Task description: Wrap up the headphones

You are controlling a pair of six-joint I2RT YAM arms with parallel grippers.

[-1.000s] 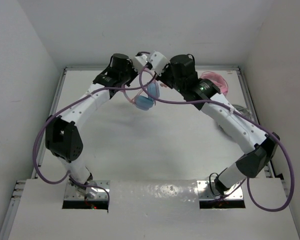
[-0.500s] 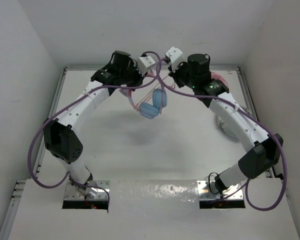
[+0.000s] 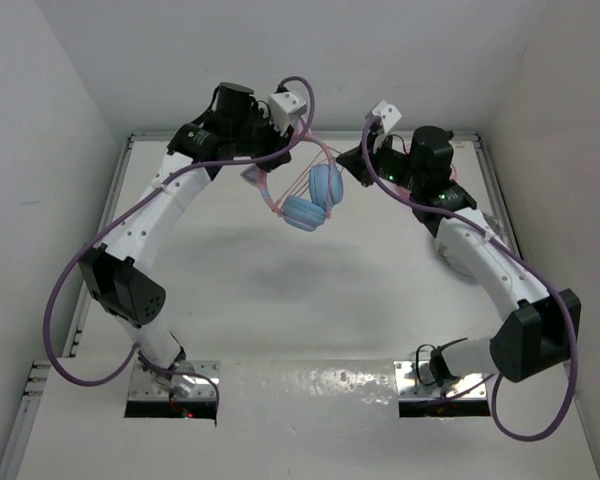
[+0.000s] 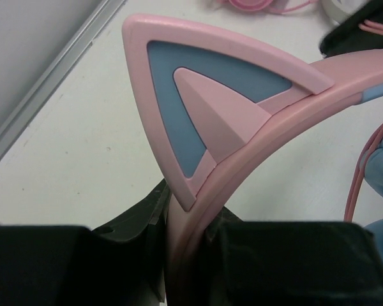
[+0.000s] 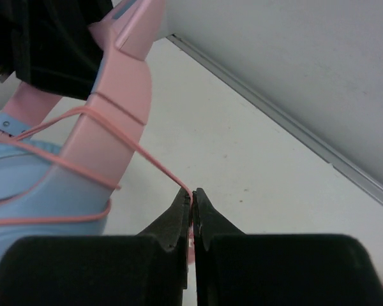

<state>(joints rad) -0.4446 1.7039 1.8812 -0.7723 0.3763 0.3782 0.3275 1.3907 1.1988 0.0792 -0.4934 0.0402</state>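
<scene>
The headphones [image 3: 315,196] hang above the table's far middle, two light blue ear cups under a pink headband. My left gripper [image 3: 253,172] is shut on the headband [image 4: 242,159] just below a cat ear [image 4: 198,95]. A thin pink cable [image 5: 147,156] crosses the headband [image 5: 118,108] in a few turns above a blue ear cup [image 5: 25,185] and runs taut to my right gripper [image 5: 193,192], which is shut on it. In the top view the right gripper [image 3: 350,160] sits just right of the headphones, the cable [image 3: 325,150] stretched between them.
All-pink headphones [image 4: 255,5] and white-grey headphones [image 4: 345,9] lie on the table at the back right, mostly hidden under the right arm in the top view. A metal rail [image 5: 293,127] edges the table below the back wall. White walls close in on both sides.
The right gripper has turned, still shut on the cable. The headphones have shifted slightly right and turned, still held by the left gripper.
</scene>
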